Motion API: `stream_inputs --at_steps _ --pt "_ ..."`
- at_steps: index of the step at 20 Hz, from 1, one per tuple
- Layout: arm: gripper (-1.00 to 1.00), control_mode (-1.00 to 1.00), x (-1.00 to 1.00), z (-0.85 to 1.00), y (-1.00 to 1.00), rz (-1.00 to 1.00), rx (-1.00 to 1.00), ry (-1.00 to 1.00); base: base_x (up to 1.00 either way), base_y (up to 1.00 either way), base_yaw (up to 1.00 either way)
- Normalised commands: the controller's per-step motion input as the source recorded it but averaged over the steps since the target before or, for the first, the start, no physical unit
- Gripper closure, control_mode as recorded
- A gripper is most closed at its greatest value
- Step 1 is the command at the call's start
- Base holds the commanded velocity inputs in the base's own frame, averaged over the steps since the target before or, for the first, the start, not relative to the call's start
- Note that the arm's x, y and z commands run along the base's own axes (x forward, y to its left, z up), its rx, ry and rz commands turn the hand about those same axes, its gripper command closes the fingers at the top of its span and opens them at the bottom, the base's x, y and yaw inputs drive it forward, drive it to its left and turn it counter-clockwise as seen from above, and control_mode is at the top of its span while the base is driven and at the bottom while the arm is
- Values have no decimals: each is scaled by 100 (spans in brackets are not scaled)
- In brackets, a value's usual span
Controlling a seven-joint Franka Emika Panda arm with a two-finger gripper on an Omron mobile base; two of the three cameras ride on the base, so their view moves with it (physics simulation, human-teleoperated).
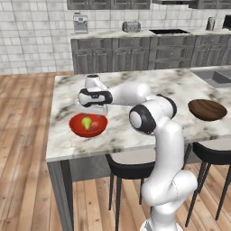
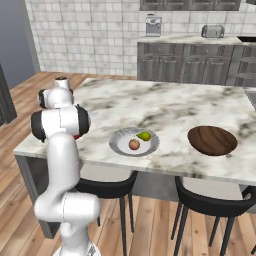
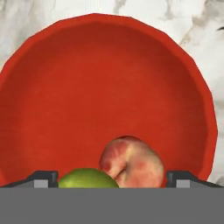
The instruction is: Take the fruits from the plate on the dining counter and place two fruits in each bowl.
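Note:
The glossy red bowl [image 1: 88, 125] stands on the dining counter [image 1: 135, 135] near its left front. A yellow-green pear [image 1: 85, 122] and a reddish fruit [image 1: 95, 125] lie inside it. My gripper [image 1: 96, 111] hangs just above the bowl, open, fingers wide apart. Looking down from the hand, the red bowl [image 3: 109, 87] holds the reddish fruit [image 3: 131, 161] and the pear [image 3: 87, 178] between my fingertips [image 3: 46, 178]. The plate [image 2: 120, 145] carries another pear [image 2: 144, 135] and another reddish fruit [image 2: 134, 144]. The dark brown bowl [image 2: 212, 140] sits empty to the right.
Black stools [image 1: 131, 167] stand under the counter's front edge. A sink [image 1: 215, 76] is set into the counter's far right. Dark grey wall cabinets [image 1: 135, 54] with a toaster and a coffee machine line the back wall.

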Motion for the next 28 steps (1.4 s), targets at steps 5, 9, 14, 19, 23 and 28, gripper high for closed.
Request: stream_inputs --at_steps 5,9,14,19,23,28 --pt "-100 -100 -30 61 -77 13 0 -9 0 0 0" --pt "-100 -100 -96 54 -100 18 0 -12 0 0 0" --pt "-100 -100 -88 53 -98 18 0 -7 0 0 0" --pt "-100 -100 -80 30 -82 15 -3 -3 0 0 0" --pt "-100 -100 -37 10 -100 11 0 0 0 0 0" --pt "-100 -100 -4 -1 -96 8 0 0 0 0 0"
